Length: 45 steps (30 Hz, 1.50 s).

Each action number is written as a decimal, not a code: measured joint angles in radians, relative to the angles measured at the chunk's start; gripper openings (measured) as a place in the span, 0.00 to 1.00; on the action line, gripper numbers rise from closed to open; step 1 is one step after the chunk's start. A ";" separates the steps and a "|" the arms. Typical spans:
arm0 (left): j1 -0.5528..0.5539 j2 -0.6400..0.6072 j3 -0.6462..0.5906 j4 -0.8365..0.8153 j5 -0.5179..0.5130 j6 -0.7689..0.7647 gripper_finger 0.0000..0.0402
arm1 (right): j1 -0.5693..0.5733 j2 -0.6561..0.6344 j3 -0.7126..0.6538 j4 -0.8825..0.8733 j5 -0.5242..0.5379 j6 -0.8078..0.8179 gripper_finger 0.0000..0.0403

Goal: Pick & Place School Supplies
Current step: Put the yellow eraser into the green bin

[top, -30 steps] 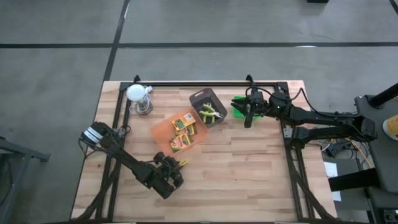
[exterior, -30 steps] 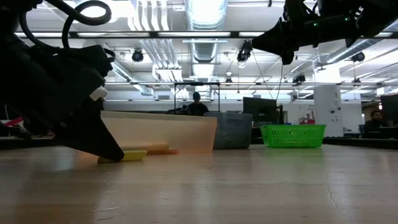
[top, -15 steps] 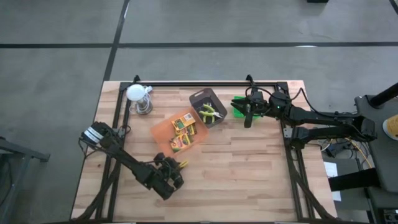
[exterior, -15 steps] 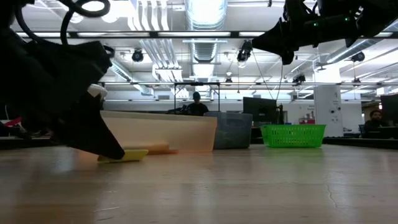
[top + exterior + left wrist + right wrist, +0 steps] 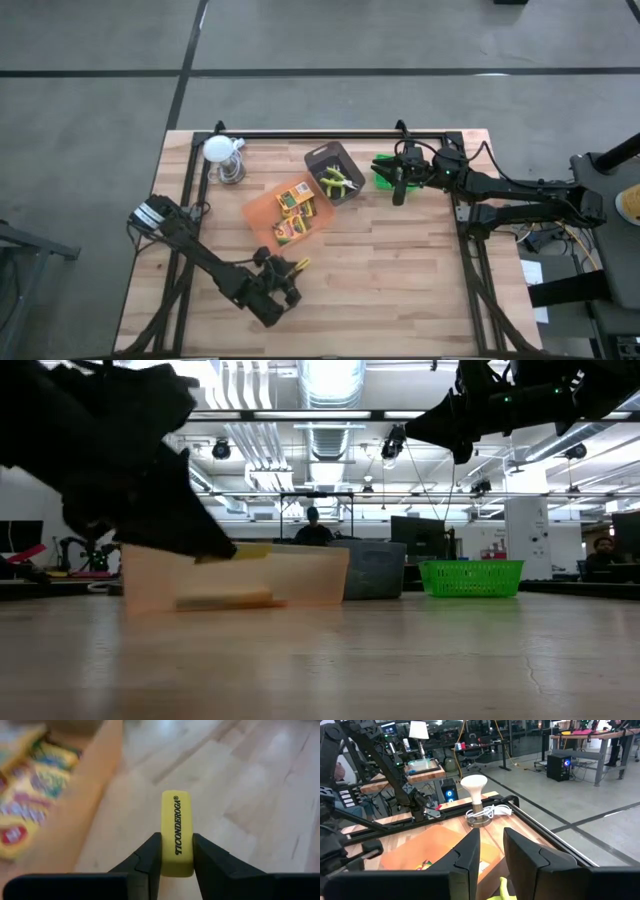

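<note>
A short yellow block with dark print (image 5: 176,820) is in my left gripper (image 5: 176,841), near the table's front left (image 5: 282,282). The low view shows the block (image 5: 250,551) above the tabletop. An orange tray (image 5: 262,212) holds yellow-green crayon boxes (image 5: 293,202). Beside it, a black tray (image 5: 322,156) holds lime-handled scissors (image 5: 337,182). My right gripper (image 5: 400,188) hangs still above the green tray (image 5: 384,176) at the far right. Its fingers (image 5: 470,851) are a narrow gap apart with nothing between them. My left gripper pinches the yellow block's two long sides (image 5: 176,857) between its two fingers, at the block's end nearest the wrist. The fingers slant down from the near left and lie along the block, which sticks out past the fingertips. The block is lifted clear of the table.
A white-topped metal object (image 5: 225,158) stands at the far left corner. A black frame rail (image 5: 330,135) runs along the far edge. The bare wood (image 5: 400,280) at the near right is free room. A person shows in the room far behind the table.
My left gripper has risen with the yellow block and drifted slightly toward the table's right edge. The block lay on the tabletop a second ago and now hangs clear above it, still pinched.
</note>
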 joint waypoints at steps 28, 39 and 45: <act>0.031 -0.073 0.097 -0.053 -0.017 0.108 0.25 | 0.000 0.001 0.000 0.000 0.000 0.000 0.21; 0.164 -0.306 0.152 -0.139 0.401 0.268 0.25 | 0.000 0.001 0.000 0.000 0.000 0.000 0.17; 0.269 -0.382 0.284 -0.392 0.419 0.343 0.25 | 0.000 0.001 0.000 -0.001 0.000 0.000 0.18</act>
